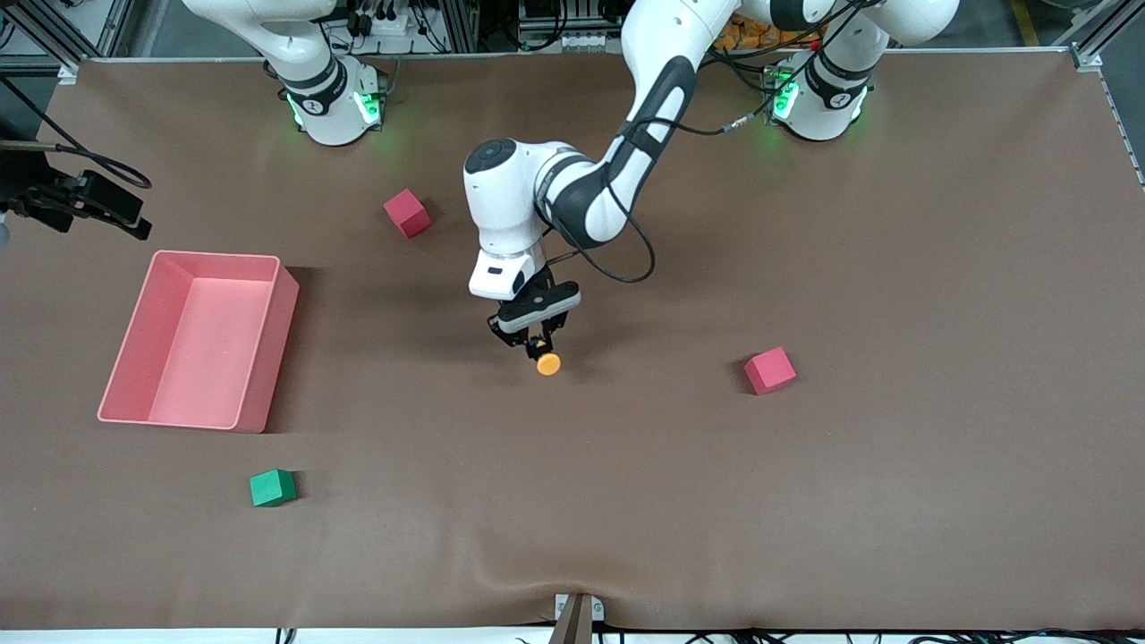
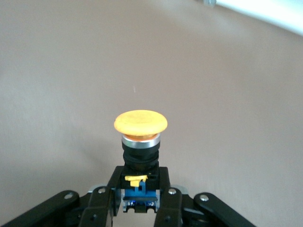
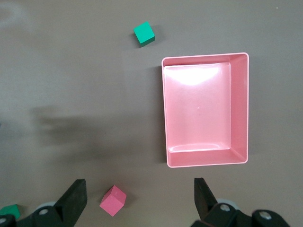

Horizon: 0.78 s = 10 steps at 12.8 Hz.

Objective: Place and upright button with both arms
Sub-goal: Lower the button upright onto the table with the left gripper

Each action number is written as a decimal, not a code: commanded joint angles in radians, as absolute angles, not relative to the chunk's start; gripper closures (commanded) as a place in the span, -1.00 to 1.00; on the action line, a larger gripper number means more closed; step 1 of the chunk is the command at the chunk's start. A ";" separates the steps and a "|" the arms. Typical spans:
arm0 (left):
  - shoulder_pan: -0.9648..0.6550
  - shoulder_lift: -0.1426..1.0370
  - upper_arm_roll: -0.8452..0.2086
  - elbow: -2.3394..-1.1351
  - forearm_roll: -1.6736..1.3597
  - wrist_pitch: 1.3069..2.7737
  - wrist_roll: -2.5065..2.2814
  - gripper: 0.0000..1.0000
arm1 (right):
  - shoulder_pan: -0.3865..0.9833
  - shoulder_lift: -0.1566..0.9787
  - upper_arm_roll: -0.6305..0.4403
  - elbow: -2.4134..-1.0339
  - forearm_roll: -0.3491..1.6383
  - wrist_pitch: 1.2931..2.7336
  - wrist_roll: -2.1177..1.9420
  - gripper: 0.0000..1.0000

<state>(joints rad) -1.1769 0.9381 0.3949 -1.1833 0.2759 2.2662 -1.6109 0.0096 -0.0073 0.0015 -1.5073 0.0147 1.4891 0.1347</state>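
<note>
Front view: my left gripper point(image 1: 539, 343) sits at the centre of the frame, over bare brown table point(image 1: 894, 492), and it is pinching the button point(image 1: 547, 362) by its black-and-blue body. The orange cap sticks out past my fingertips, toward the lower right of the frame. In the left wrist view the same thing shows closer: the button point(image 2: 140, 142) stands out along the line of my fingers point(image 2: 166, 203), cap away from me, body clamped between the pads at the bottom centre of the frame. So its long axis runs in line with my reach, not across it. I judge it to be tilted, not yet standing cap-up on the table; whether its cap touches the surface I cannot tell.

My right gripper point(image 3: 137, 194) is spread wide and holds nothing. It waits high over the pink bin point(image 3: 206, 109), which fills the right half of the right wrist view, with a green cube point(image 3: 144, 34) at upper centre and a red cube point(image 3: 112, 200) at the bottom. In the front view that arm's base shows at upper left, and its gripper at the left edge.

The left hand is plainly the one on the button. I expect the coming move to turn on swinging the body under the cap before setting it down.
</note>
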 commanded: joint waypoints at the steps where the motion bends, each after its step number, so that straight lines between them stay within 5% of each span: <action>1: -1.184 0.969 0.411 -1.193 0.440 2.292 -1.770 1.00 | 0.002 0.006 0.006 -1.479 0.029 1.470 0.126 -1.00; 10: -1.245 1.092 0.383 -1.212 0.977 2.289 -2.296 1.00 | 0.005 0.006 0.008 -1.480 0.031 1.480 0.126 -1.00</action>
<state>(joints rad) -1.2187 1.0608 0.3706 -1.2166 0.9216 2.2813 -2.2257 0.0097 -0.0068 0.0041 -1.5057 0.0159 1.4898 0.1338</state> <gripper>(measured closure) 0.665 0.000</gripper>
